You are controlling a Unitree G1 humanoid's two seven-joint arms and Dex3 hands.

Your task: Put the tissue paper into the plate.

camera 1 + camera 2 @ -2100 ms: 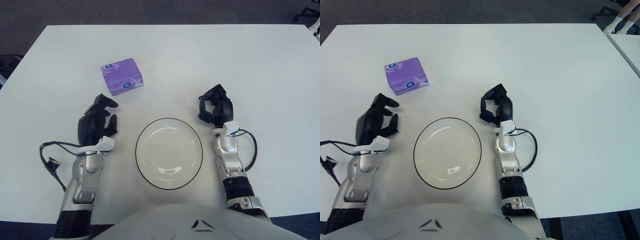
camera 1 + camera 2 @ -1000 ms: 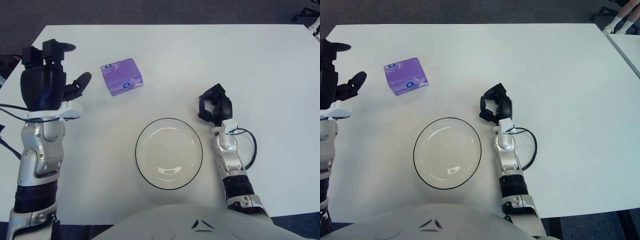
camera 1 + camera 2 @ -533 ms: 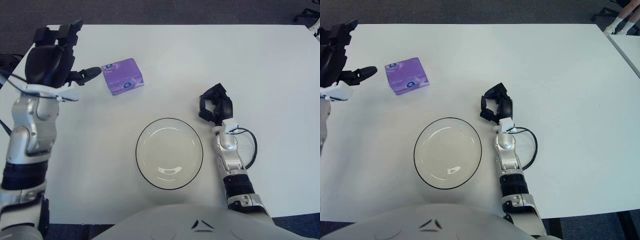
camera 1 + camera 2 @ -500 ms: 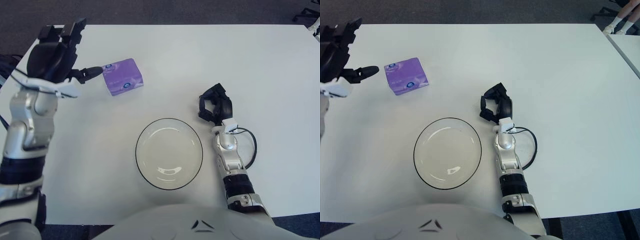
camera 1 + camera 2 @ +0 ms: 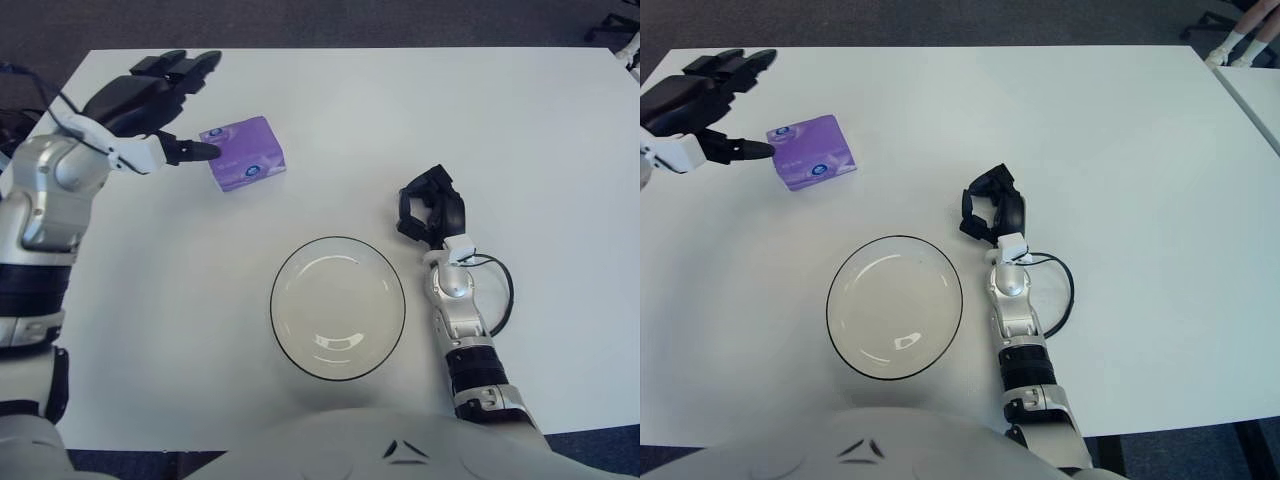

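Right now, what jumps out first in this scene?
A purple tissue pack lies far left on the white table, with the left robot hand spread open just beside it. Nearer, a glass plate sits empty, the right robot hand curled at its right.

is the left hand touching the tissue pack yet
Cannot tell. In both eye views the left hand, fingers spread, has its thumb tip at the left edge of the purple tissue pack, but neither shows contact or gap plainly.
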